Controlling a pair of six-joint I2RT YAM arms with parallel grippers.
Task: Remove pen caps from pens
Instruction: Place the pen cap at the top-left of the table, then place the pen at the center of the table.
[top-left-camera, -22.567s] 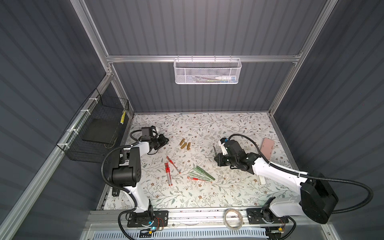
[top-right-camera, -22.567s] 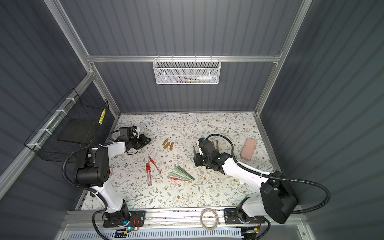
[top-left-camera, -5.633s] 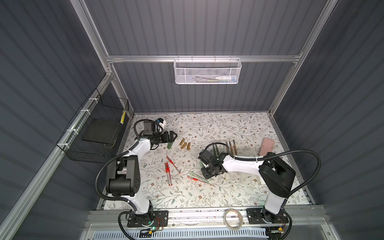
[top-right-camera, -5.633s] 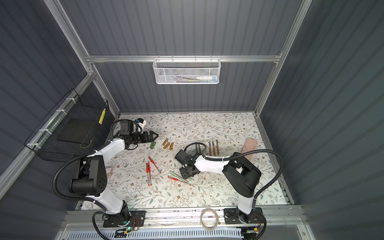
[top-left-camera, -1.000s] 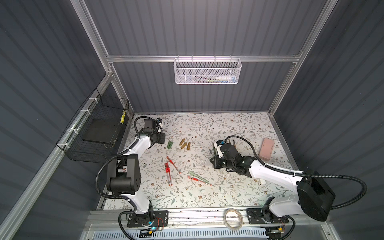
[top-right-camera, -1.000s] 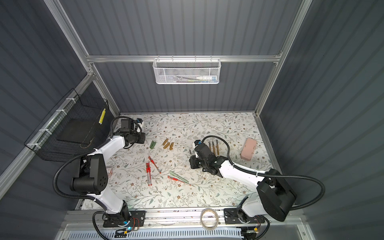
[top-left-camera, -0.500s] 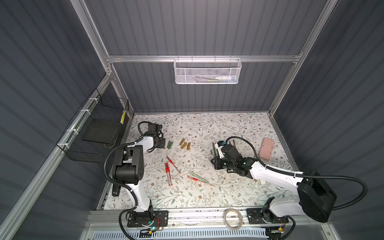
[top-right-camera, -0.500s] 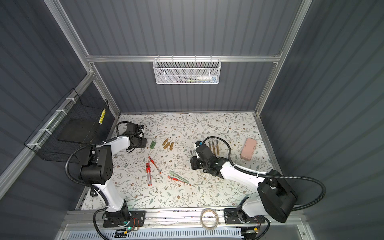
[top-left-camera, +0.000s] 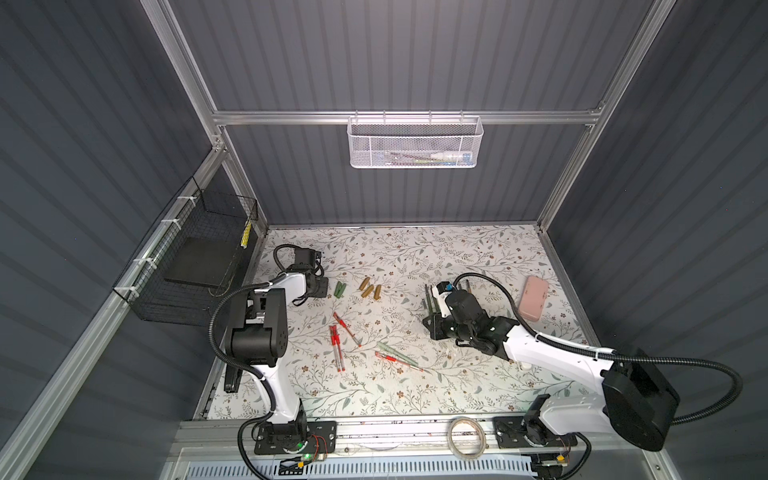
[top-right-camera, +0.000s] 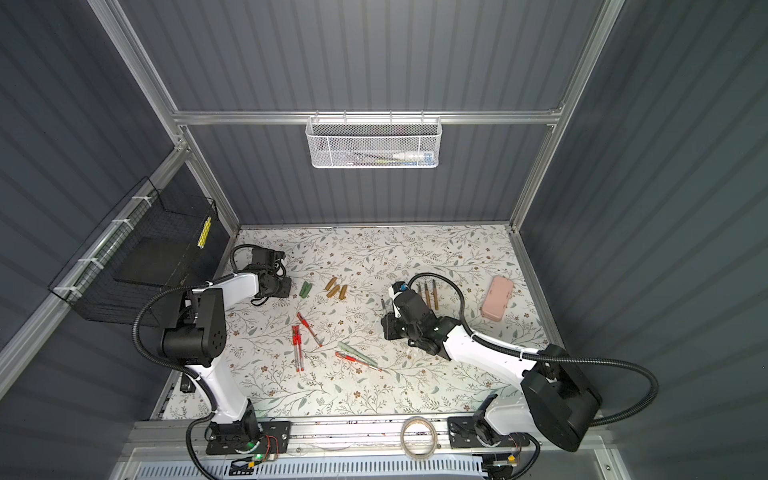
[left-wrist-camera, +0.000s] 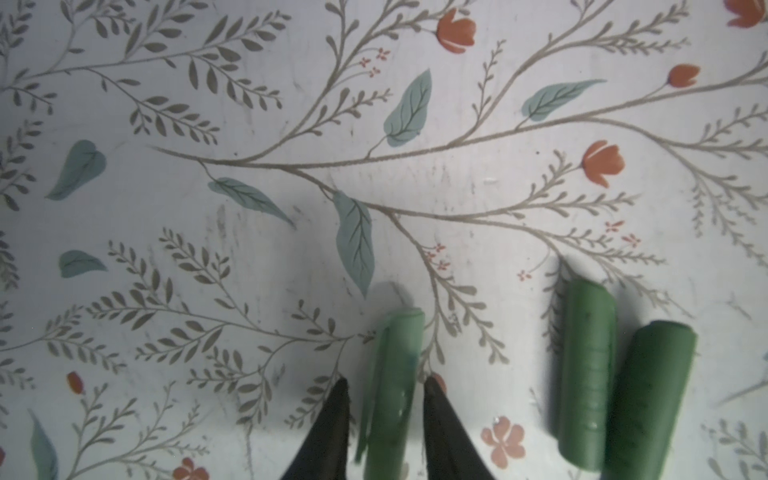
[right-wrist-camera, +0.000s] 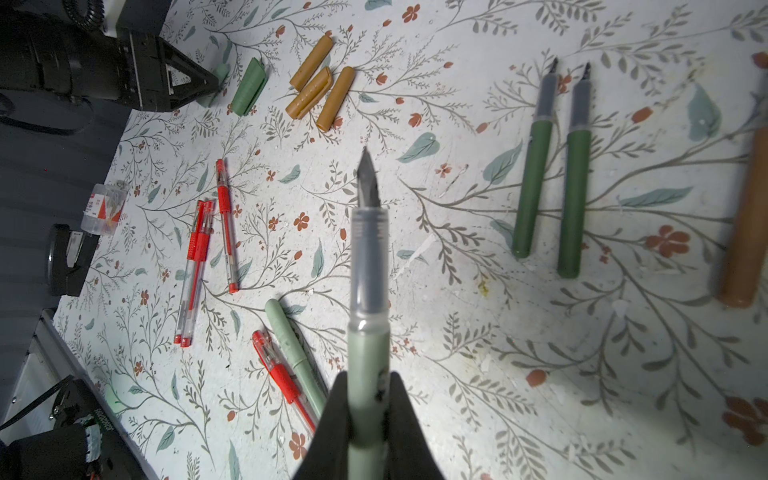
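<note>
My left gripper (left-wrist-camera: 384, 380) is open low over the mat, its fingers apart on either side of a blurred green pen cap (left-wrist-camera: 397, 353) with a gap on each side. Two more green caps (left-wrist-camera: 588, 374) lie beside it, and three gold-brown caps (top-left-camera: 370, 287) lie farther right. My right gripper (right-wrist-camera: 365, 388) is shut on a pale green pen (right-wrist-camera: 368, 291) whose bare dark nib points away. On the mat lie two uncapped dark green pens (right-wrist-camera: 534, 178), a gold-brown pen (right-wrist-camera: 744, 228), a capped pale green pen (right-wrist-camera: 291, 336) and several red pens (right-wrist-camera: 199, 266).
A pink case (top-left-camera: 534, 297) lies at the right of the mat. A white mesh basket (top-left-camera: 415, 143) hangs on the back wall and a black wire basket (top-left-camera: 195, 266) on the left wall. A tape roll (top-left-camera: 465, 432) sits on the front rail.
The left gripper's jaws have come apart, letting go of the green cap next to the two other green caps. The right arm has barely moved, still holding its pen.
</note>
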